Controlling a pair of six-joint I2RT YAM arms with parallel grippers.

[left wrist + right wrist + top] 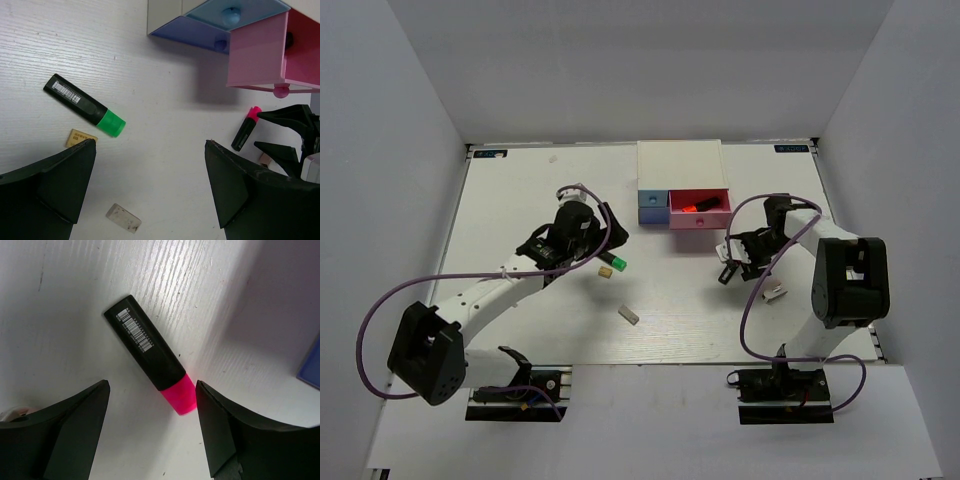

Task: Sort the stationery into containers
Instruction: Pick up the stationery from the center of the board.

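Right gripper (152,385) hangs wide open over pink-capped highlighter (147,351), judged light, rigid, slick; pinch across black barrel mid-length.

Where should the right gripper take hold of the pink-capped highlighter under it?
Take the pink-capped highlighter by its black barrel, mid-length, from straight above. It lies flat and diagonal on the table between the open fingers of the right gripper; closing across its narrow width likely suits best.
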